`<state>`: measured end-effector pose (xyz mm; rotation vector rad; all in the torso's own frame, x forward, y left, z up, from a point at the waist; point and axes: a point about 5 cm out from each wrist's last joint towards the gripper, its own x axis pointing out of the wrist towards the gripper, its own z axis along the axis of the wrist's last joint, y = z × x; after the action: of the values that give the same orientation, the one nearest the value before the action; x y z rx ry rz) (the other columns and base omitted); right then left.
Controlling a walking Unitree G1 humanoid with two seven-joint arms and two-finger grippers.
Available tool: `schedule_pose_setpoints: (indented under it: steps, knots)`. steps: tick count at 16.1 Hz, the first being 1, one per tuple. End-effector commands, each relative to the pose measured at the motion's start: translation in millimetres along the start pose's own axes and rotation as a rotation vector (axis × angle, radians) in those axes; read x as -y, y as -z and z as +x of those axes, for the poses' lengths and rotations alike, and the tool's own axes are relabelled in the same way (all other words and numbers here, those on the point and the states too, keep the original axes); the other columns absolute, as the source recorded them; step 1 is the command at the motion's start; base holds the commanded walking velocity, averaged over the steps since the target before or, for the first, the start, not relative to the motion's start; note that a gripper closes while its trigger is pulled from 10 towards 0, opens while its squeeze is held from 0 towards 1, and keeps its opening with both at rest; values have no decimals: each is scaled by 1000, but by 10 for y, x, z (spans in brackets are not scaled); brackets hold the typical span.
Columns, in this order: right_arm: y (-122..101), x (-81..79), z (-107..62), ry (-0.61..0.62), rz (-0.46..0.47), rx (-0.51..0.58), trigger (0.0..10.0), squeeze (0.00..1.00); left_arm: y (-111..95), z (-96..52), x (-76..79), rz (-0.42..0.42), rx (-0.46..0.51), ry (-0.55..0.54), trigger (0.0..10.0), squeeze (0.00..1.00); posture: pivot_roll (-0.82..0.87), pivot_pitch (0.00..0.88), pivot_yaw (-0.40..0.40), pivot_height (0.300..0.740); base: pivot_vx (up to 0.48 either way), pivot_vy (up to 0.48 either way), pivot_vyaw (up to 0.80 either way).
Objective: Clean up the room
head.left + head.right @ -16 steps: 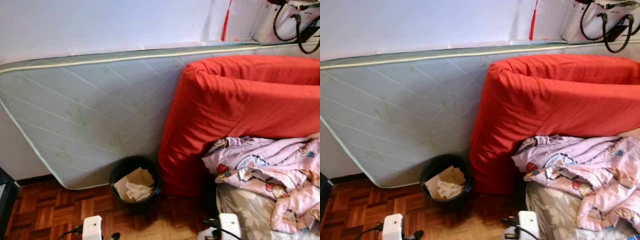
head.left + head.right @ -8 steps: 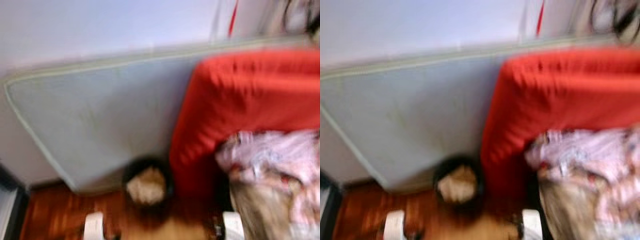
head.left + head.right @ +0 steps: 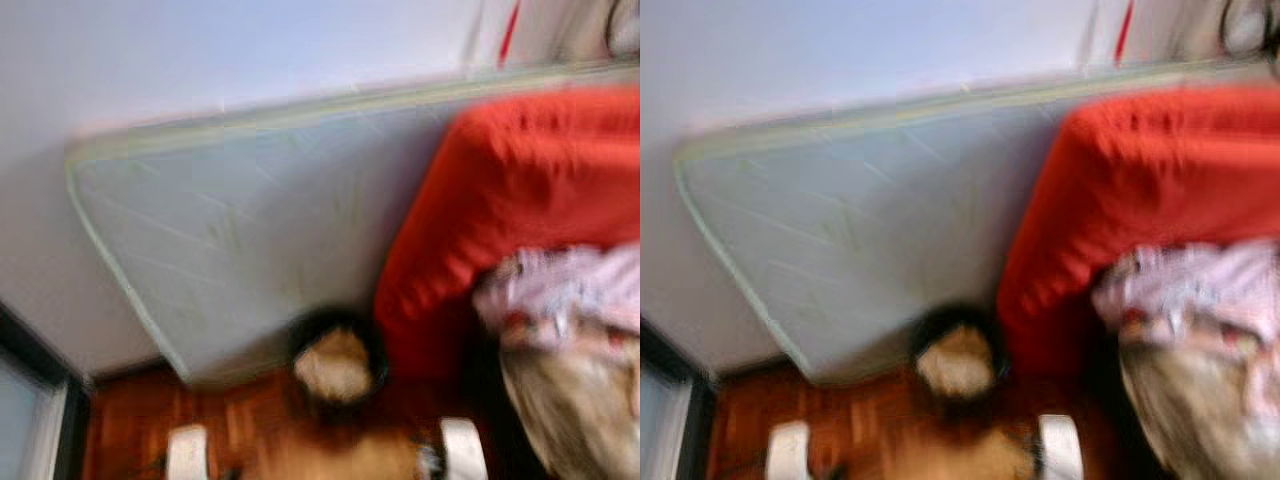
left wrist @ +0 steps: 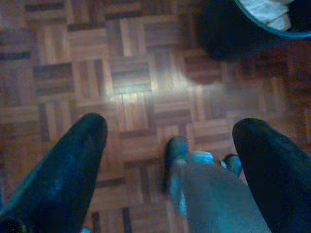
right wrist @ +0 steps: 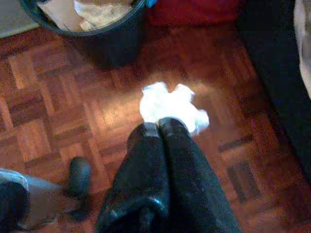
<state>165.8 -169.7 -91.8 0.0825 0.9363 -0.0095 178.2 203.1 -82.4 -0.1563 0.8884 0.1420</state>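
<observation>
parquet floor [image 5: 58,97] is running along the bottom of the head views, with a white wall [image 3: 200,60] rising behind it. a pale mattress [image 3: 240,230] is leaning on its long edge against that wall, its rounded corner sitting at the left, and a dark frame [image 3: 40,400] is cutting in at the far left edge. a red cushion [image 3: 520,190] is standing against the mattress on the right, running out of frame. pink bedding [image 3: 570,295] is spilling in front of the cushion, too blurred to read. both head views are smeared, so edges are soft.

a black bin [image 3: 338,355] is sitting on the floor at the foot of the mattress, just beside the cushion, holding paper and card. open parquet is lying between the bin and the robot.

the left gripper [image 4: 170,145] is hanging over bare floor with its fingers [image 4: 68,170] spread wide and nothing between them; the bin's side is showing near it.

the right gripper [image 5: 158,127] is keeping its fingers pressed together, pinching a crumpled white tissue [image 5: 170,107] at their tips, above the floor and near the bin.
</observation>
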Motion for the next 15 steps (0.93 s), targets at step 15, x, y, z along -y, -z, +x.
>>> schedule_pose_setpoints:
  steps: [15]
  knots:
    - [-55, -111, 24, -45, -61, 6, 10000, 0, -1, -10, -92, 3, -13, -16, 10000, 0, 48, 0, -15, 740, 38, 0, 53]
